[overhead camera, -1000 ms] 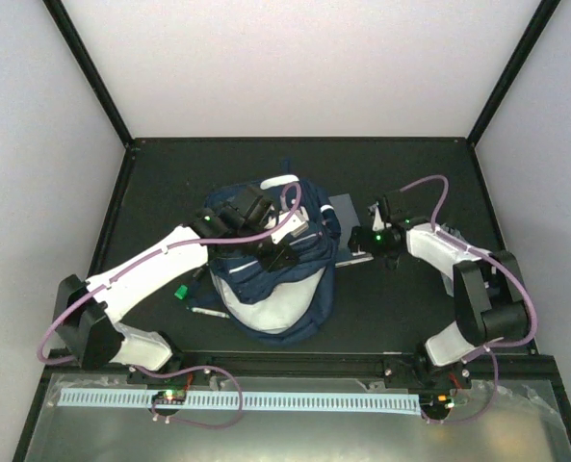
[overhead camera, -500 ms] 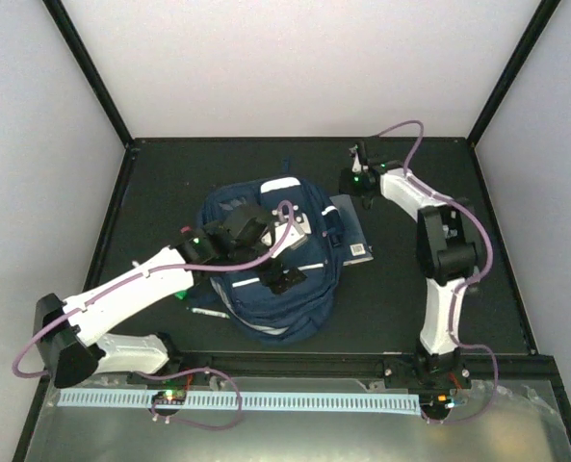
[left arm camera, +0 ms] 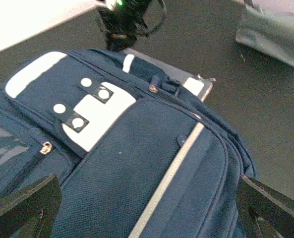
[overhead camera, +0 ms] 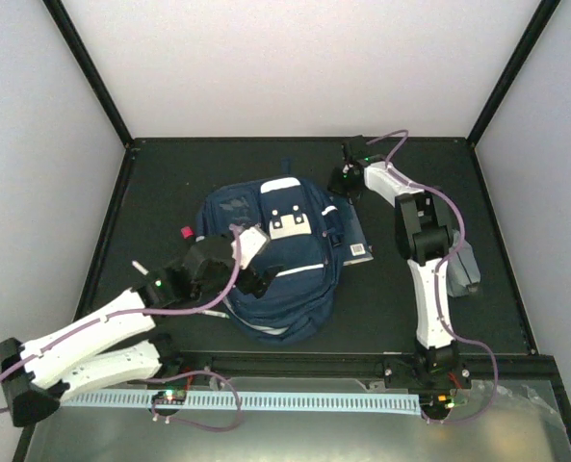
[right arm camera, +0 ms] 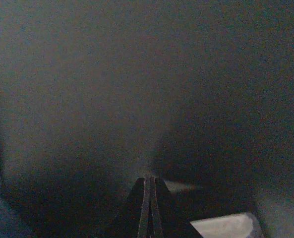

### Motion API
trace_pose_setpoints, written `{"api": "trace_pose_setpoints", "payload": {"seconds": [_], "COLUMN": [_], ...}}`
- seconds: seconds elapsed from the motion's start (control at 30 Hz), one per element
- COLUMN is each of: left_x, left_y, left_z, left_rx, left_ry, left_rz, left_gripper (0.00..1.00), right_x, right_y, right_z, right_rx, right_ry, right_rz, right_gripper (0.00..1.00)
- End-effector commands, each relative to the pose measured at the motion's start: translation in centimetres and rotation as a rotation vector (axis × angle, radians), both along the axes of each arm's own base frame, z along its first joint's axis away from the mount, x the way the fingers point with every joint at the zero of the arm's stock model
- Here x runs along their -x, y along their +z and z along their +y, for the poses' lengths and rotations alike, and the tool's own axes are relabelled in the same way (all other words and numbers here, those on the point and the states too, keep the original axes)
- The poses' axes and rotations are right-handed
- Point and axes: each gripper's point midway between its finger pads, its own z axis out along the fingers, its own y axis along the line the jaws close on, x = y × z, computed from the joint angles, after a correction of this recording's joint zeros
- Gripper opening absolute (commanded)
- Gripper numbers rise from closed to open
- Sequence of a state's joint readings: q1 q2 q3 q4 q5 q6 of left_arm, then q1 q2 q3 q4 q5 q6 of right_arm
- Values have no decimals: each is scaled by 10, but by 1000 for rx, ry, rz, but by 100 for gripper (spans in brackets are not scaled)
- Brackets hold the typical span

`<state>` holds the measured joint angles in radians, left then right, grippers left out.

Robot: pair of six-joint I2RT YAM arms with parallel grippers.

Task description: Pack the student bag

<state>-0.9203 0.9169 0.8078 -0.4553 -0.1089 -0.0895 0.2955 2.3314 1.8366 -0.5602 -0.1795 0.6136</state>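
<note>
The student bag [overhead camera: 290,289] lies flat in the middle of the table [overhead camera: 169,173], white buckle patch toward the top of the frame and front panel facing up. In the left wrist view no opening shows. The left gripper [overhead camera: 258,262] hangs over the bag's lower left part with its fingers [left arm camera: 25,206] spread wide and nothing between them. The right gripper [overhead camera: 344,181] sits at the upper right of the bag, low over the bare mat, with its fingers [right arm camera: 143,201] pressed together on nothing that can be seen. A flat grey-blue book [overhead camera: 355,243] lies against the bag's right edge, a grey pouch [overhead camera: 464,269] lies well apart at the right, and a small red-tipped thing [overhead camera: 185,232] and a small white one [overhead camera: 139,267] lie at the left. With these things outside, the step in hand is probably getting the bag open for the book. To do it well, the left gripper should come down on a fold of fabric or the zip pull near the top seam rather than on the smooth panel, then lift only far enough to make a mouth. The right gripper should part its fingers before it reaches the book, take it by the free edge and slide it in flat. Soft fabric will sag, so the lift must be kept up until the book is inside.
</note>
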Motion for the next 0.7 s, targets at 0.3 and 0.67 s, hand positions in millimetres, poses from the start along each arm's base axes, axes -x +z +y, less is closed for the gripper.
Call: {"api": "trace_pose_setpoints", "payload": {"seconds": [0.3, 0.67], "left_x": [-3, 42], "left_y": [31, 5], "left_z": [27, -57], "left_rx": [290, 191], "left_ry": [153, -208], "left_rz": [-134, -27], "left_gripper": [99, 99], "right_x": [98, 223], "right_y": [0, -13], "right_z": [-12, -60], "right_rx": [79, 142], "right_ry": [51, 132], "right_rz": [41, 78], "right_gripper": [2, 2]}}
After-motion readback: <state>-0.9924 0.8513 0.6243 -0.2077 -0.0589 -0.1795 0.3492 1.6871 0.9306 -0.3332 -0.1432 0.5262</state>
